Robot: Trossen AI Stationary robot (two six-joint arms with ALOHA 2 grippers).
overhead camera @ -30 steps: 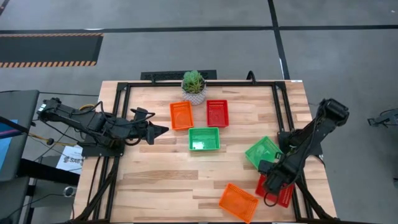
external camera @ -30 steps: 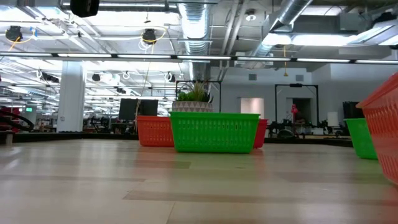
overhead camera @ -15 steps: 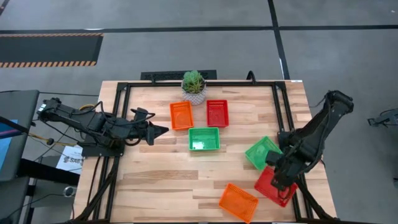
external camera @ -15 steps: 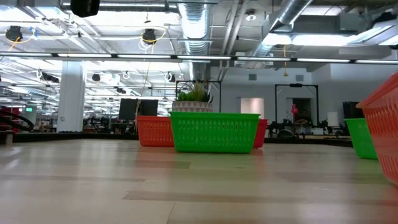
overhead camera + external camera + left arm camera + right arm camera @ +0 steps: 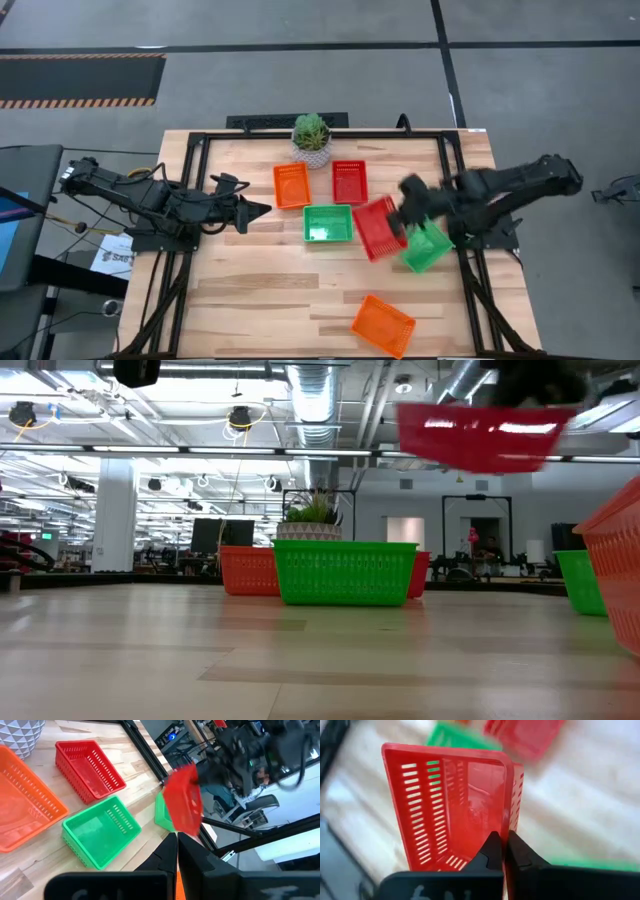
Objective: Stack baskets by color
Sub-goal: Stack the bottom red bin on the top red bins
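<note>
My right gripper is shut on a red basket and holds it in the air right of the table's middle, partly over a green basket. In the low view the red basket hangs high above the table. On the table stand another green basket, an orange basket and a red basket at the far middle, and a second orange basket near the front edge. My left gripper waits shut at the left, holding nothing. My right gripper pinches one side wall of the red basket at its rim, one finger inside the basket and one outside. The fingers slant down onto the rim from the table's right side. The basket is lifted clear of the table and tilted.
A small green plant in a white pot stands at the far edge, just behind the orange and red baskets. A black frame runs round the table's edges. Bare wood lies at the near left.
My right gripper has risen from the table's near right corner and swung toward the middle and the far edge, rolling its wrist. The red basket, which lay on the table there, has gone with it, lifted clear and tipped. Most of this happened in the last half second.
</note>
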